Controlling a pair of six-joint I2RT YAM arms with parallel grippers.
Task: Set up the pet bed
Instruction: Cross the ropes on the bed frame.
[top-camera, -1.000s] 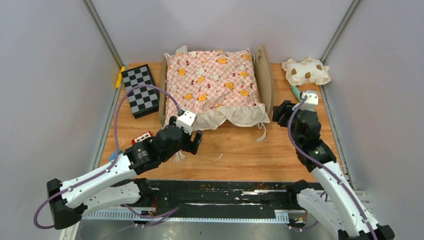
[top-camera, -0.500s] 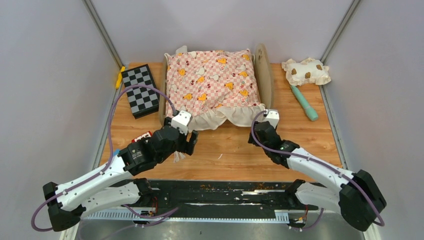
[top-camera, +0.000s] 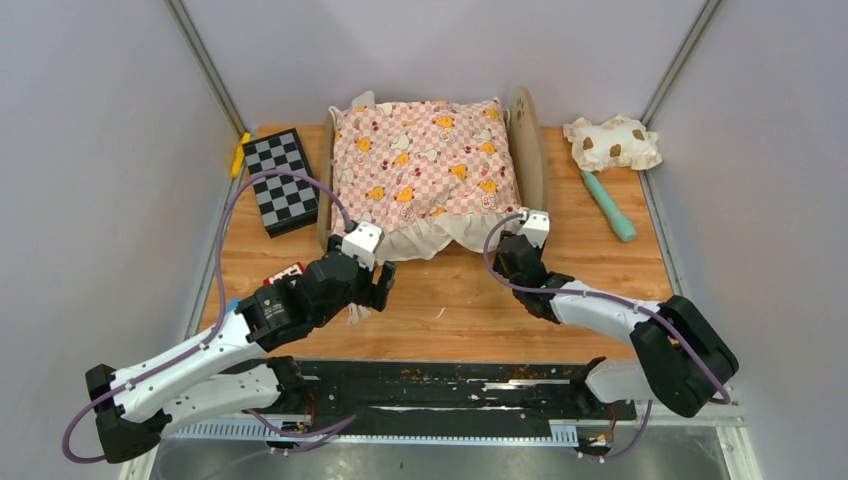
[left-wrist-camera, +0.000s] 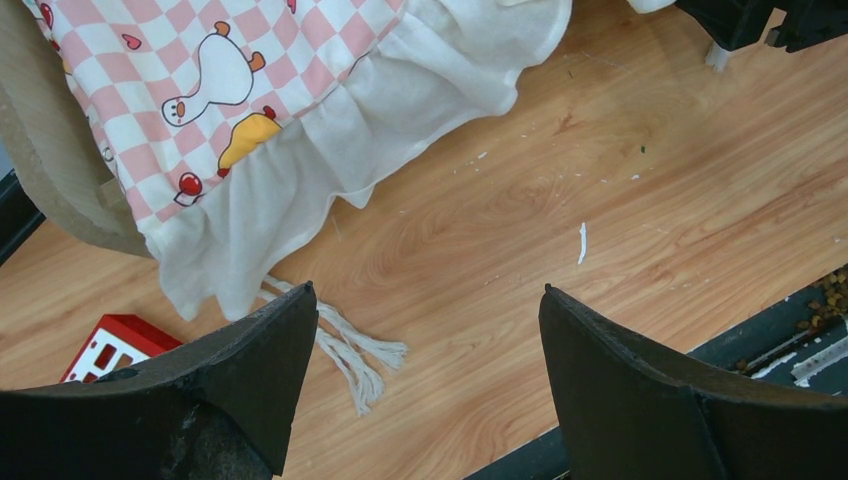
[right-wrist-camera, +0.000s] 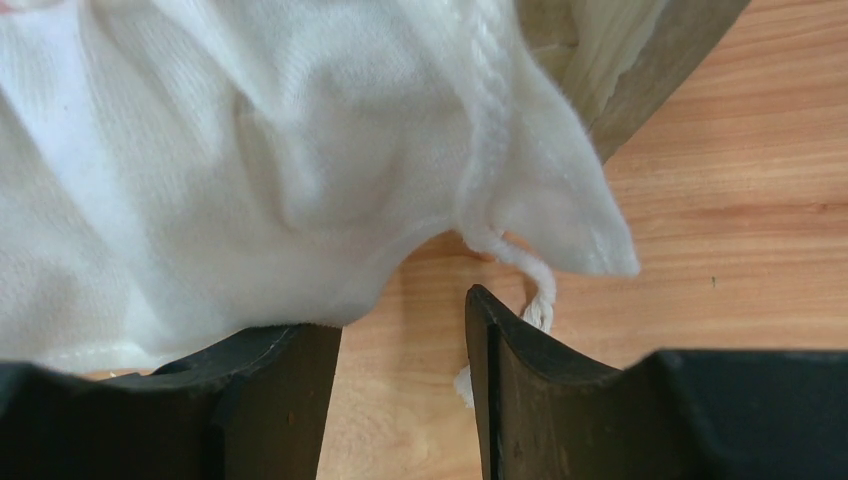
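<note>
right wrist view: with the pet bed (top-camera: 527, 140) at 12 o'clock on the table (top-camera: 600, 290), the half-open, empty right gripper (right-wrist-camera: 403, 320) could be closed on the ruffle (right-wrist-camera: 300, 180) alone (left gripper (left-wrist-camera: 428, 300) wide open, empty), and the cushion (top-camera: 430, 165) dragged askew.

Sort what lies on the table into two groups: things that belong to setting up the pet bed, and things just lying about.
For the job: pet bed, pink checkered cushion, probably the spotted pillow.
Lying about: checkerboard box, teal stick, yellow item, red-and-white item.
</note>
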